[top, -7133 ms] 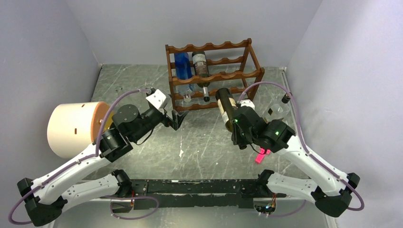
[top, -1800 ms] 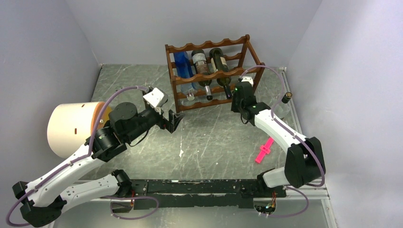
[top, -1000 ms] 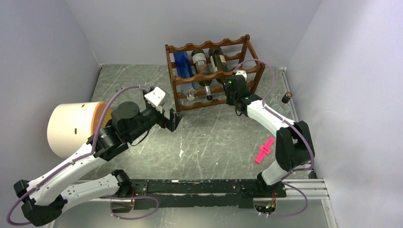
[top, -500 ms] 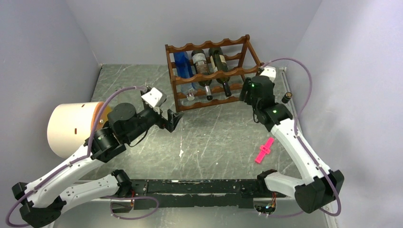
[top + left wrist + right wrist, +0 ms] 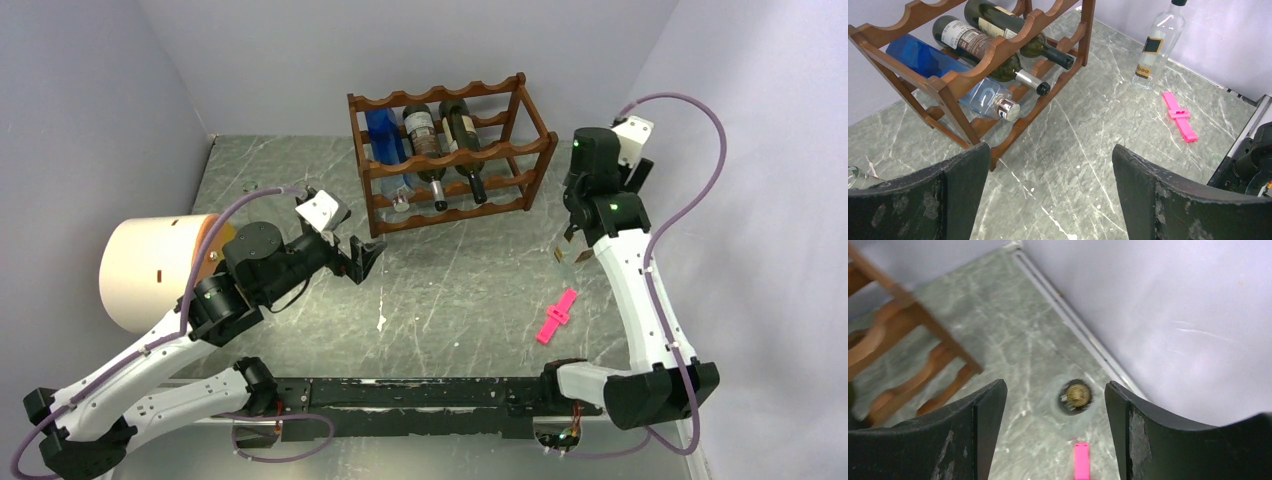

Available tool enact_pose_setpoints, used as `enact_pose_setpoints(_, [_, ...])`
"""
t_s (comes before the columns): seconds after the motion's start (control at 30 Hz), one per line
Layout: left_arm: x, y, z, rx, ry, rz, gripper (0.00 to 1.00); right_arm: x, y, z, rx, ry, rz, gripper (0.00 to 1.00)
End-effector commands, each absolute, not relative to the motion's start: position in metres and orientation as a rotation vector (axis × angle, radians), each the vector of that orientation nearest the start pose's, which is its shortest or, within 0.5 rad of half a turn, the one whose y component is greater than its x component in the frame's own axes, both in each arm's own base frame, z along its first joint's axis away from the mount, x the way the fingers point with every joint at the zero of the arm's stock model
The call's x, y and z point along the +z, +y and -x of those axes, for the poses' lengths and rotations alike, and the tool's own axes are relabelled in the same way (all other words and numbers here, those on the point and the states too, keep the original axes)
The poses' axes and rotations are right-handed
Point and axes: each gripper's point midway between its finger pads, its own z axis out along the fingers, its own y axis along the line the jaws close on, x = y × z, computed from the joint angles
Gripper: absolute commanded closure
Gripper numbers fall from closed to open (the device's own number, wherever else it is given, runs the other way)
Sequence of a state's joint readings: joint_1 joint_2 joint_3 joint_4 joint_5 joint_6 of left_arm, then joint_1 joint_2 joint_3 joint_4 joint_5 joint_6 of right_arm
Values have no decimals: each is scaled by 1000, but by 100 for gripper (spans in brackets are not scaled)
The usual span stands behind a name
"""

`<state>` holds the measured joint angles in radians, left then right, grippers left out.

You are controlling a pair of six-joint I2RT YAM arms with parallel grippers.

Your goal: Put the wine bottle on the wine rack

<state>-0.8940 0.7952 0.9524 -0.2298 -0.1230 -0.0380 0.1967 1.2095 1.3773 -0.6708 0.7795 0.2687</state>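
The reddish-brown wine rack (image 5: 450,158) stands at the back of the table. The dark green wine bottle (image 5: 463,133) lies in its lower tier, neck toward me, next to a labelled dark bottle (image 5: 424,137) and a blue bottle (image 5: 384,137). The left wrist view shows the wine bottle (image 5: 1007,28) resting on the wavy rails. My right gripper (image 5: 1054,383) is open and empty, raised at the right, away from the rack (image 5: 913,351). My left gripper (image 5: 1049,147) is open and empty, high over the table just in front of the rack's left corner.
A clear upright bottle (image 5: 567,250) stands right of the rack, its gold cap (image 5: 1076,394) directly below my right gripper. A pink tool (image 5: 555,317) lies near it. A large beige cylinder (image 5: 155,270) sits at the far left. The side walls are close.
My right gripper has opened, let go of the wine bottle in the rack, and swung right and upward to above the clear bottle. The left arm has barely moved.
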Motion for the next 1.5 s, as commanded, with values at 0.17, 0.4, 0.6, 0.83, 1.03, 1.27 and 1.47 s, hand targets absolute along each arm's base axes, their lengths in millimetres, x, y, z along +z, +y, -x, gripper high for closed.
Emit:
enact_pose_setpoints(0.17, [346, -241, -208, -665, 1541, -617, 5, 278, -86, -322, -512, 1953, -706, 24])
enact_pose_setpoints(0.4, [342, -248, -209, -673, 1561, -637, 5, 262, -87, -319, -473, 1979, -713, 43])
enact_pose_setpoints(0.6, [344, -250, -206, -702, 1527, -635, 5, 255, -83, -324, -469, 2026, -660, 64])
enact_pose_setpoints(0.83, [341, -254, -204, -723, 1528, -651, 5, 258, -74, -329, -403, 2044, -610, 90])
enact_pose_setpoints(1.03, [335, -262, -206, -743, 1543, -661, 5, 286, -44, -330, -191, 2044, -494, 100])
enact_pose_setpoints(1.27, [324, -283, -206, -799, 1540, -719, 5, 307, -2, -314, 50, 2063, -280, 100])
enact_pose_setpoints(1.47, [316, -317, -197, -936, 1491, -839, 5, 308, 43, -292, 293, 2069, -30, 100])
